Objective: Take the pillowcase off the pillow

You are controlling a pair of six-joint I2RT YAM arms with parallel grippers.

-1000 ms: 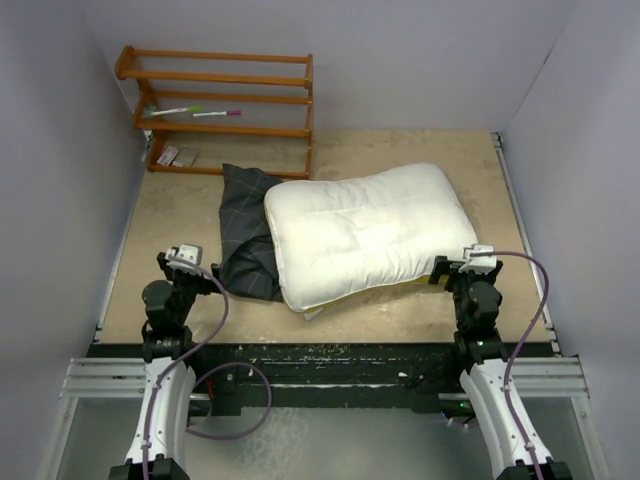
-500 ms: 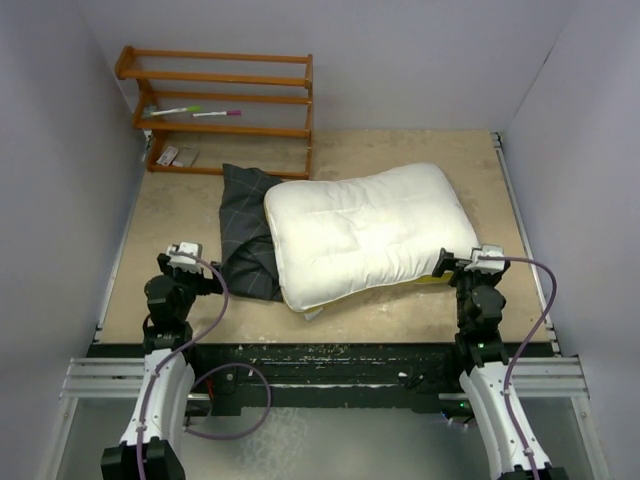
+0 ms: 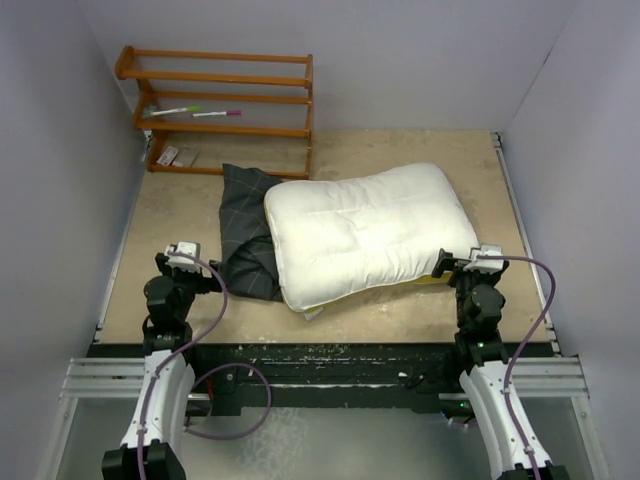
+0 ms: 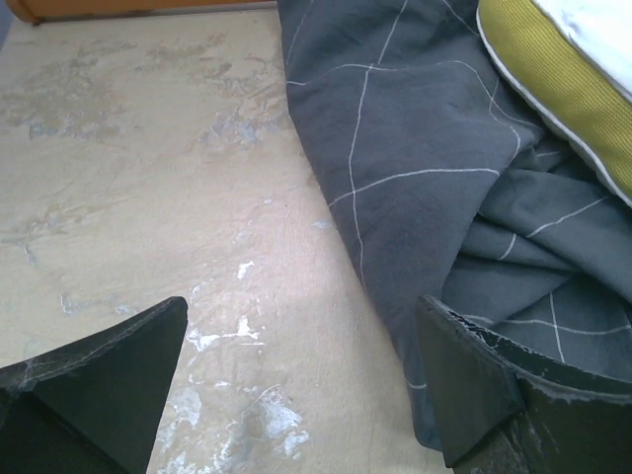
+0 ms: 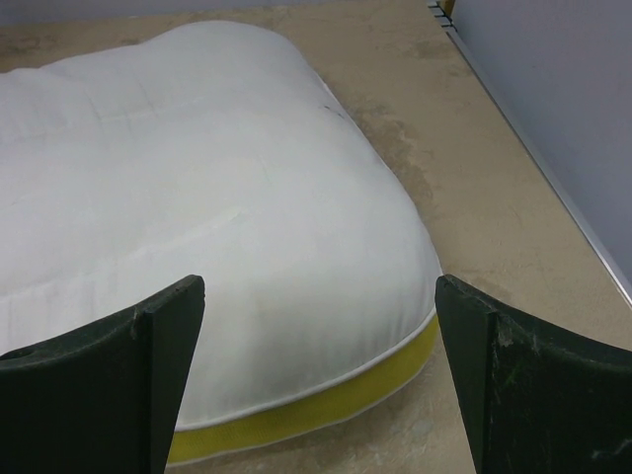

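Note:
The cream-white pillow [image 3: 360,232] lies bare in the middle of the table, its yellow side band [image 5: 316,410] facing the near edge. The dark grey pillowcase [image 3: 247,235] with pale grid lines lies crumpled at the pillow's left end, partly tucked under it; folds of the pillowcase [image 4: 434,188] fill the right of the left wrist view. My left gripper [image 3: 190,272] [image 4: 301,370] stands open over bare table just left of the cloth. At the pillow's near right corner my right gripper [image 3: 462,265] [image 5: 321,380] is open, holding nothing.
A wooden rack [image 3: 222,110] stands at the back left with two markers [image 3: 195,111] on a shelf and small cards [image 3: 175,155] at its foot. White walls close in the left, back and right sides. A metal rail [image 3: 515,215] runs along the table's right edge.
Both arms have barely moved. Pillow and pillowcase have not moved.

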